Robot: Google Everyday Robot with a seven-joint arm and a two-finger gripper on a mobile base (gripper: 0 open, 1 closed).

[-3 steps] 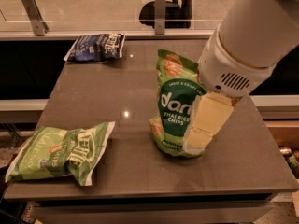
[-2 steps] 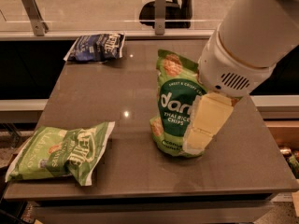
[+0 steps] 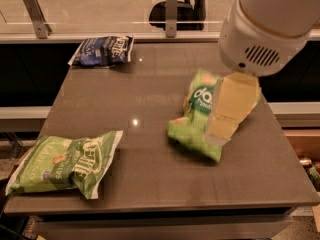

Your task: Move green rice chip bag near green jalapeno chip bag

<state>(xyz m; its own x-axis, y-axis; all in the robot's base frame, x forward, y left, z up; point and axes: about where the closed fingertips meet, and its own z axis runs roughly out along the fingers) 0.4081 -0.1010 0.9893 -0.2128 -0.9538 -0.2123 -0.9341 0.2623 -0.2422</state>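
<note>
Claw (image 3: 220,131): right of the table's centre, under the white arm (image 3: 265,34). One cream finger lies across the front of the rice bag and its mate is hidden behind. Whether they are clamped on the bag or open cannot be told.
Rice bag (image 3: 192,126): at the claw, leaning with its top to the right. Whether its lower edge touches the table or hangs just above it cannot be told.
Table (image 3: 150,84): grey slab beneath all three bags.
Jalapeno bag (image 3: 65,161): flat at the front-left corner, well apart from the rice bag.
Blue bag (image 3: 102,50): flat at the back-left, no part in the task.
Step in hand: claw rising; whether the bag is grasped cannot be told, transfer not yet made.
Next move: calls for a confirmed grip on the rice bag, then travel left and toward the front edge with the grip kept, then a set-down just beside the jalapeno bag without shoving it over the edge.
</note>
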